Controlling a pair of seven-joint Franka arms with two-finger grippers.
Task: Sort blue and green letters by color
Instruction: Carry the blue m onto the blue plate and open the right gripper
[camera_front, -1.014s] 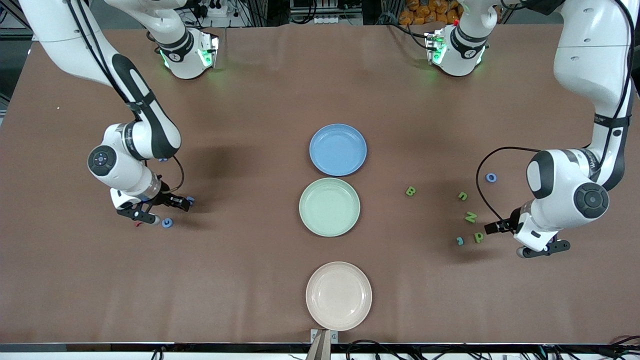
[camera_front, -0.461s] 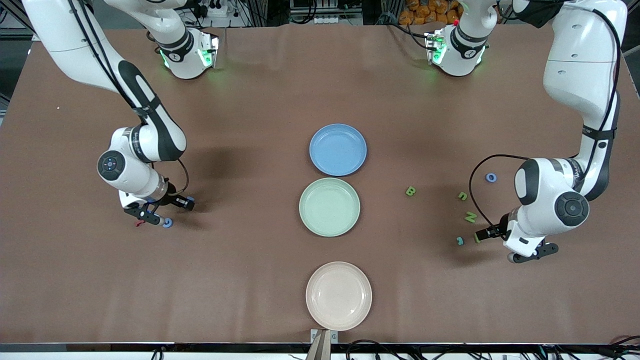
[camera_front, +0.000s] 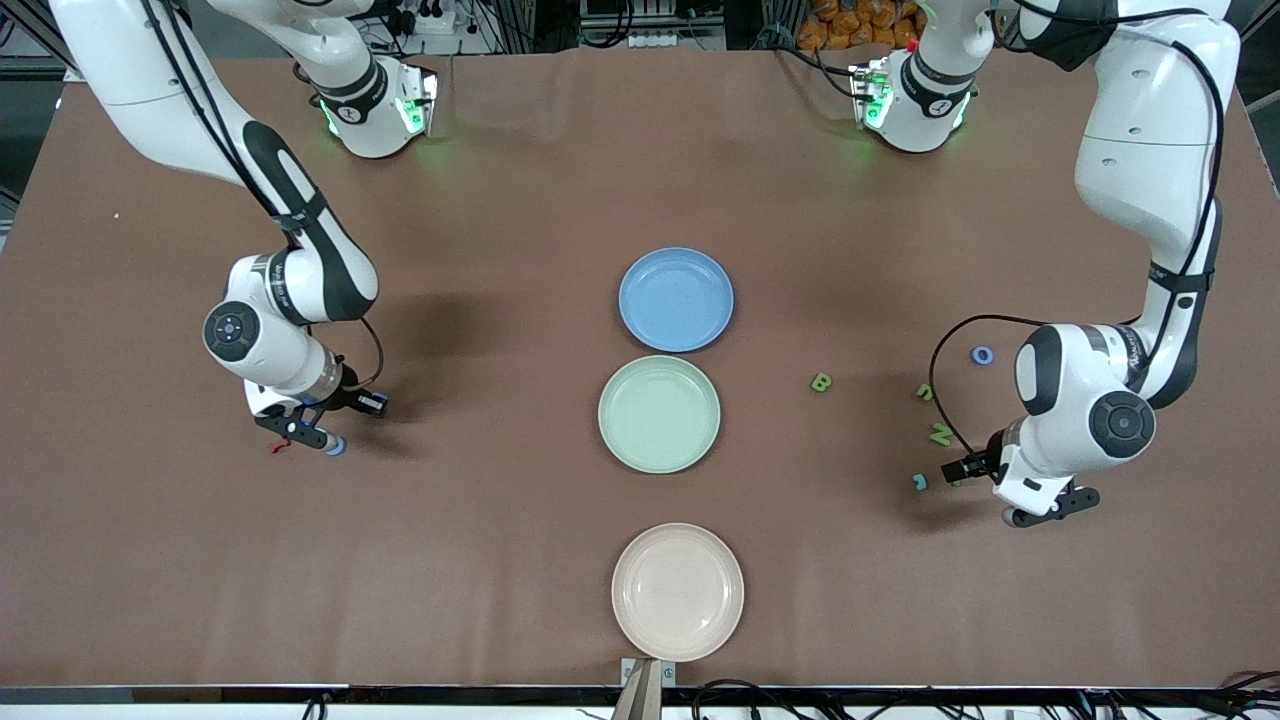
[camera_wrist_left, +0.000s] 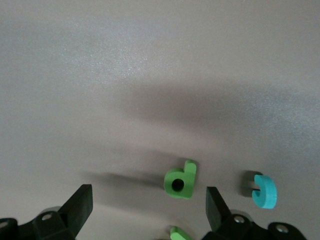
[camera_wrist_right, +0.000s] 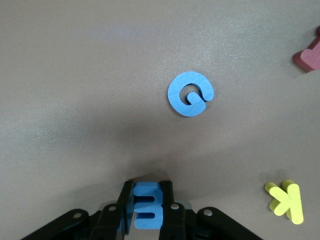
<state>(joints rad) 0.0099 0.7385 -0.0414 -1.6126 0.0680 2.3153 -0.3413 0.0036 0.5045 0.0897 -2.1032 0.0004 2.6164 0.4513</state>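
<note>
Blue E clamped in right gripper, hidden in front view; blue G lies near it. Left gripper spread wide over green p. Brown table cover.

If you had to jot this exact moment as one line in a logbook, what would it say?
right gripper: shut on blue E, near blue G | left gripper: open over green p | plates: no letters
</note>
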